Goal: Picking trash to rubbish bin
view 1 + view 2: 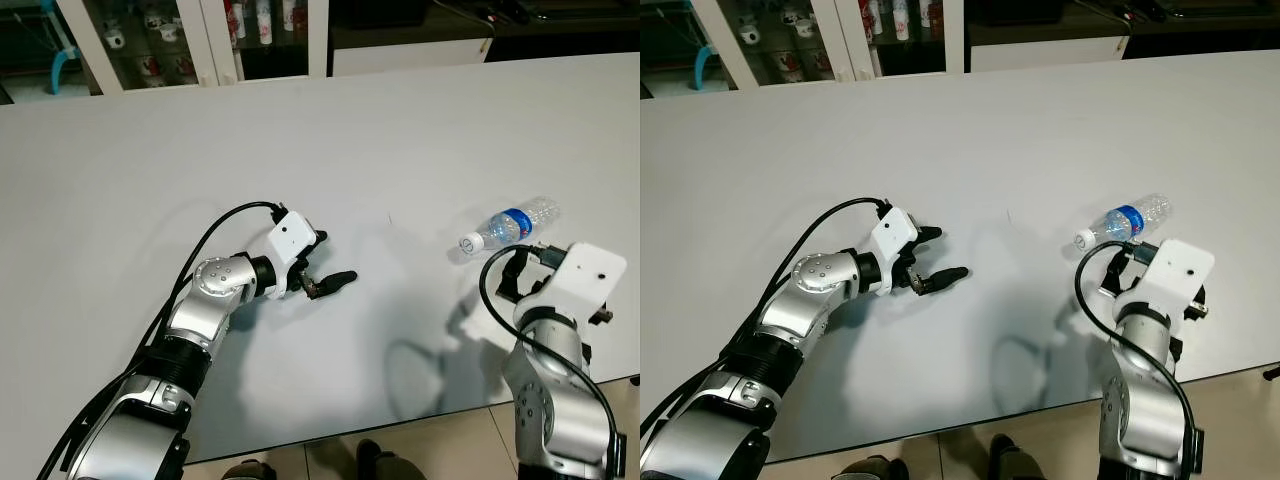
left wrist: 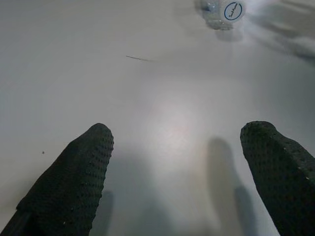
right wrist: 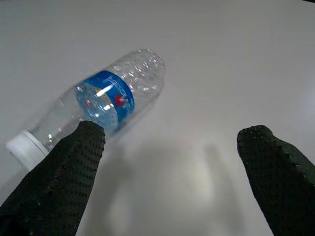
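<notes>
A clear plastic bottle [image 1: 510, 228] with a blue label and a white cap lies on its side on the white table [image 1: 400, 130], towards the right. My right gripper [image 3: 172, 130] hovers open just short of the bottle, whose labelled middle [image 3: 106, 105] sits beside one fingertip. Near the table's middle, my left gripper [image 1: 333, 258] stands open over bare tabletop with nothing between its fingers. It points towards the bottle, whose cap [image 2: 224, 10] shows far ahead in the left wrist view.
Glass-door cabinets [image 1: 180, 40] holding cups line the far side of the table. The table's front edge [image 1: 400, 425] runs just before my body, with tiled floor [image 1: 450, 450] below. A blue chair frame [image 1: 60, 50] stands at the back left.
</notes>
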`<state>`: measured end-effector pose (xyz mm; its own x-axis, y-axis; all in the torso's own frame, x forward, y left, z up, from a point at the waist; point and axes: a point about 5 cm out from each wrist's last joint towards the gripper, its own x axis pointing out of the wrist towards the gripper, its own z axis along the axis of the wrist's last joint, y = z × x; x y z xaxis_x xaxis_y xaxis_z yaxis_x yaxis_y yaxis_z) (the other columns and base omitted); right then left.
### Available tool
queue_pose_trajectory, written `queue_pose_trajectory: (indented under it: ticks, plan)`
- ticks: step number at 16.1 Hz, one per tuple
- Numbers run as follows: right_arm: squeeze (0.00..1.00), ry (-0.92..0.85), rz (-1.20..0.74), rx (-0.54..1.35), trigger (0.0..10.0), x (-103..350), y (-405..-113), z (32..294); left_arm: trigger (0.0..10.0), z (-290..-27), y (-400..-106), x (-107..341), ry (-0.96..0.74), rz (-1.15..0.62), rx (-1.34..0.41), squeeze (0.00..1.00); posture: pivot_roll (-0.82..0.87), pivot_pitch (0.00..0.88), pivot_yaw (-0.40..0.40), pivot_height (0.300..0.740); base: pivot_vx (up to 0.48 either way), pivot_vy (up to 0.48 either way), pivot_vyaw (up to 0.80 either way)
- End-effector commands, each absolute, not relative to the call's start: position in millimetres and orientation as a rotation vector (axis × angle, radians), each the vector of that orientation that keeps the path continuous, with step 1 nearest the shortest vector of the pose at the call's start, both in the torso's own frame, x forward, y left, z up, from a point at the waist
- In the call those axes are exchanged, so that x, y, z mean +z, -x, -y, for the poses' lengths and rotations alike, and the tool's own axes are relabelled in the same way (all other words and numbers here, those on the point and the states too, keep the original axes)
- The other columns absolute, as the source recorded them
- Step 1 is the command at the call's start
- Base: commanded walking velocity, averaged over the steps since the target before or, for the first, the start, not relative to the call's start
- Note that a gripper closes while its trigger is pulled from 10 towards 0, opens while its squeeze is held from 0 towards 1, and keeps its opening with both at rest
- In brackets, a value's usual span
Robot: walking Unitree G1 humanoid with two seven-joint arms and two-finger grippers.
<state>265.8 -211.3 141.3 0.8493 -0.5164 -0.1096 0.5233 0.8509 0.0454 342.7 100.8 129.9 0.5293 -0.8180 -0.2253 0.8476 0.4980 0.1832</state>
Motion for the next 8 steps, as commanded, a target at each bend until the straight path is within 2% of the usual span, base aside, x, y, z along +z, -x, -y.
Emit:
queue_pose_trajectory:
  ticks: [1, 8]
  plan:
    - [0.0, -0.081, -0.105, -0.539, 10.0, 141.6, -271.4, 212.5, 10.0, -98.5, -341.1, 133.9, -0.275, -0.103, -1.041, 0.0, 0.15, 0.174, 0.017, 0.74, 0.0, 0.0, 0.0]
    - [0.0, -0.162, -0.095, -0.462, 10.0, 149.7, -303.5, 204.9, 10.0, -95.4, -333.7, 133.9, -0.255, -0.108, -1.099, 0.0, 0.17, 0.177, 0.014, 0.74, 0.0, 0.0, 0.0]
